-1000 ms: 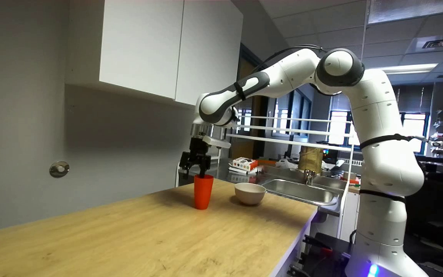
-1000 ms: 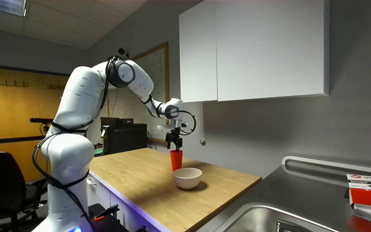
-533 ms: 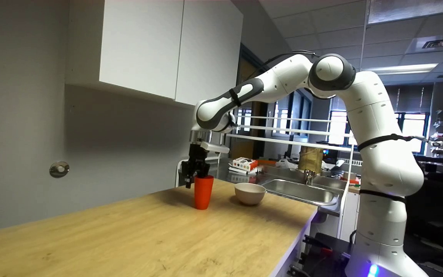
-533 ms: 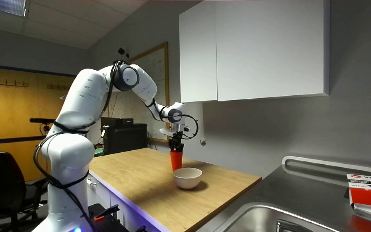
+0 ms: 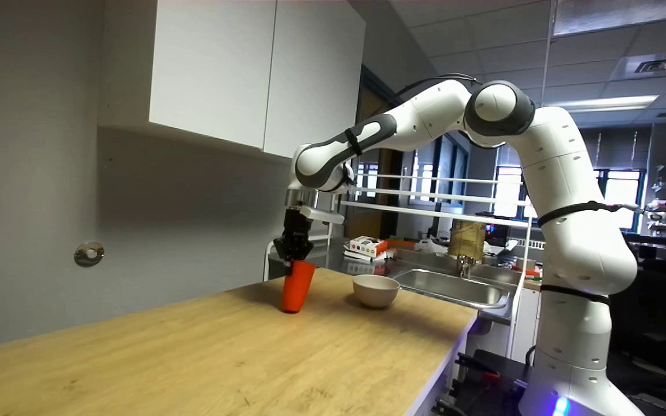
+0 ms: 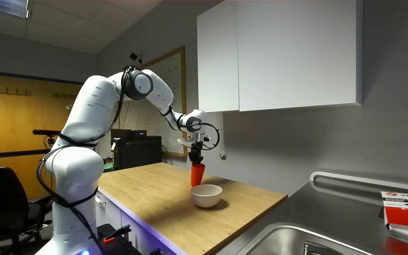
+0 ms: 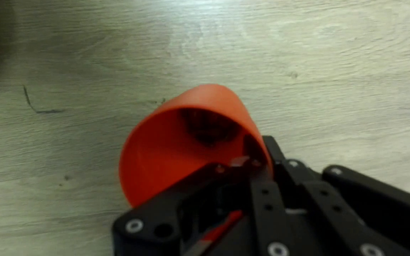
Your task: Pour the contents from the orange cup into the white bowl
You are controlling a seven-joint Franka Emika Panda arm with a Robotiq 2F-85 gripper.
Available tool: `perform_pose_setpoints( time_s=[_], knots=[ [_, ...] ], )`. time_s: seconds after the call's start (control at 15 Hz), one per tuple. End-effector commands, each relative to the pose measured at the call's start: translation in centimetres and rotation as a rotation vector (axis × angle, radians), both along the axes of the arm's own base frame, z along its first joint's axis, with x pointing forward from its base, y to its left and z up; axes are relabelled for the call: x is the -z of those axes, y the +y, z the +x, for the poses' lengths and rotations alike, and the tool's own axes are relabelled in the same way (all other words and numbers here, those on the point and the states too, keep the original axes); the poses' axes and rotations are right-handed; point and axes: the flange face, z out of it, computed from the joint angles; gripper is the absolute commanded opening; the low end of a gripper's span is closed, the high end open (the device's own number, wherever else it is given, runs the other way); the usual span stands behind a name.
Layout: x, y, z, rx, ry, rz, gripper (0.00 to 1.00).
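The orange cup (image 5: 297, 289) leans slightly in both exterior views, its base at or just over the wooden table; which of these I cannot tell. My gripper (image 7: 263, 151) is shut on the cup's wall at the rim, one finger inside the cup and the other outside. Looking down into the cup (image 7: 155, 156) in the wrist view, I see dark contents (image 7: 210, 131) at its bottom, too dim to make out. The white bowl (image 6: 206, 196) stands upright on the table close by the cup, on the sink side. How much of its inside is filled is hidden.
A wall cabinet (image 5: 211, 69) hangs above the table (image 5: 223, 358), near the arm's wrist. Beyond the table's end lie a metal sink (image 5: 454, 287) and a white-and-red box (image 6: 407, 209). A dark blurred shape fills the wrist view's upper left corner.
My gripper came down over the cup's rim, then its fingers closed on the wall. The cup went from upright to slightly tilted and shifted a little. The bowl has stayed put.
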Motion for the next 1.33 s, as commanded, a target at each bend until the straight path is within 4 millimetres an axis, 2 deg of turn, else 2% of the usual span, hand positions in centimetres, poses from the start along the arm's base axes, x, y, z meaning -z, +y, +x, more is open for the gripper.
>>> perform_pose_setpoints(
  time_s=[0.0,0.13,0.33,0.67,1.0,1.27],
  knots=[
    [-1.6,-0.7,0.2,0.025,-0.005,-0.005,0.02],
    [-2.1,-1.2,-0.1,0.016,-0.014,0.003,0.01],
    [-3.5,-3.1,-0.5,0.028,-0.046,0.035,0.01],
    [-5.7,-9.5,-2.0,0.143,-0.133,0.181,0.01],
    [-5.1,-16.3,-4.9,0.260,-0.226,0.378,0.02],
    [-3.6,-19.5,-8.0,0.325,-0.285,0.504,0.02]
  ],
)
